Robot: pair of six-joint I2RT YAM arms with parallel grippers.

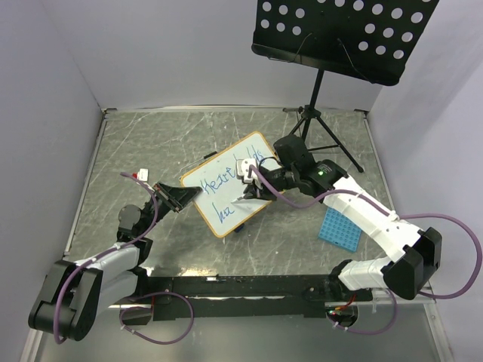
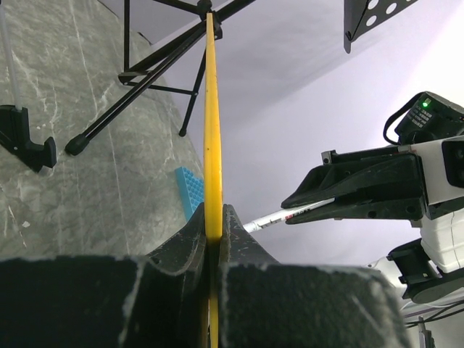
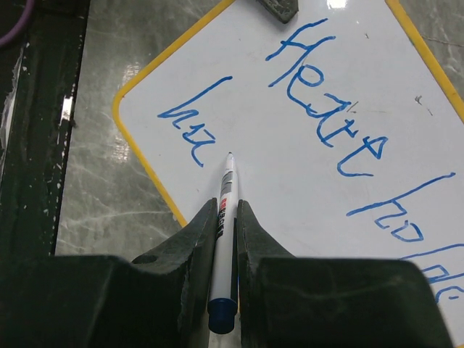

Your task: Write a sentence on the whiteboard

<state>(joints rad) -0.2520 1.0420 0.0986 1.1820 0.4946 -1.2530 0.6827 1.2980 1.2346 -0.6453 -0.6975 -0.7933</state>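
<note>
Two left jaws tight against either face of whiteboard [image 2: 212, 109] edge.

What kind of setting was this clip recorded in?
Probably a lab robot cell: a grey marbled table boxed in by plain white walls, left arm and right arm mounted at its near edge, and a black perforated music stand.
</note>
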